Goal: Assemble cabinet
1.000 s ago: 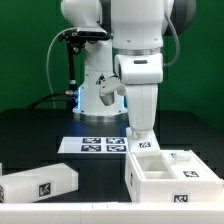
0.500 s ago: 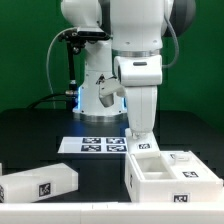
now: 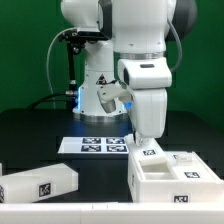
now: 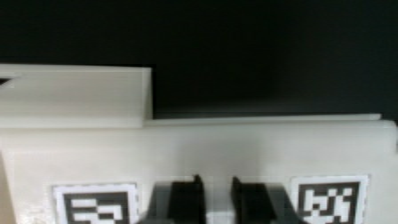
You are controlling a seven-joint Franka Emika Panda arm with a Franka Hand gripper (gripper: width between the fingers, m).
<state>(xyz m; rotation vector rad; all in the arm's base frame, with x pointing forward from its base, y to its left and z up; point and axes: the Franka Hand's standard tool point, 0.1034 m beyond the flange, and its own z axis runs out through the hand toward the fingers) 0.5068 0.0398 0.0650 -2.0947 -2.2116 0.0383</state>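
A matte black surface (image 3: 30,140) fills the foreground, with a plain green wall (image 3: 25,50) behind it. The white robot arm (image 3: 140,40) rises from its base at the rear, beside a thin black upright post (image 3: 68,60). The flat white marker board (image 3: 100,146) lies on the surface in front of that base, with its black-and-white tags facing up.

The cabinet is in separate pieces. The white plastic tray-like cabinet body (image 3: 170,185) sits on the surface at the exterior view's right. It is open upward, inner walls split it into compartments, and small square tags show on its front wall and rear corner. The white plastic block-shaped cabinet piece (image 3: 40,183) lies well apart from it at the exterior view's left, with a tag on its near face.

In the wrist view the end effector (image 4: 201,188) shows two dark fingers (image 4: 178,205) drawn together, set between two tags on a white cabinet wall. Whether they pinch that wall cannot be told. In the exterior view it points down at the tray's rear corner, nearest the marker board.
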